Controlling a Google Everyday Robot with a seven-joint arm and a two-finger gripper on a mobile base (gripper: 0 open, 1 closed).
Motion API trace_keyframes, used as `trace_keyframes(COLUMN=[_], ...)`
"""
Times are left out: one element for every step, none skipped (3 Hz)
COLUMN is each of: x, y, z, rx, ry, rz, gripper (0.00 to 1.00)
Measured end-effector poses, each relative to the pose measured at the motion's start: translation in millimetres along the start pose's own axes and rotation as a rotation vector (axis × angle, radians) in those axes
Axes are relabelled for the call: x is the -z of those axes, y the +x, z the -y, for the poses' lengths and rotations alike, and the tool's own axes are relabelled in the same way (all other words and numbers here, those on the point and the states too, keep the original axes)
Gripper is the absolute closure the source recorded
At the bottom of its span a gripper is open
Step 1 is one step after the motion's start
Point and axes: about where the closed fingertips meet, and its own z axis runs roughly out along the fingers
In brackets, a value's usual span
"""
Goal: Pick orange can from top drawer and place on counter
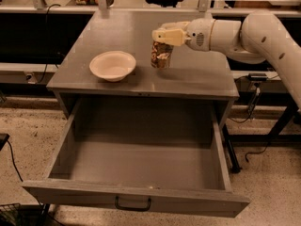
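camera view: orange can [161, 58] is held upright just over the counter [197, 76], near the middle and slightly right, a bit back from the front edge, not in the drawer. gripper [160, 36] sits right at the top of the can, covering its lid, reaching in from the right on a white arm [254, 32]. gripper is clamping the can top. cream bowl [113, 65] on the counter, left of the can, near it but apart, close to the front edge. top drawer [141, 166] below the counter is pulled fully out toward the camera, grey inside, nothing seen in it; small dark handle [133, 205] on the front panel. speckled floor [28, 135] on both sides, cables on the left and right.
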Motion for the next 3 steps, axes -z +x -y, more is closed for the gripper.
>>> trace_keyframes(x=[-6,-7,-14], y=[-13,-19,-11], z=[23,47,69], rx=[0.099,0.160,0.137], ry=[0.055,0.110,0.123], rz=[0.018,0.011,0.010], gripper=[1.00,1.00,0.82])
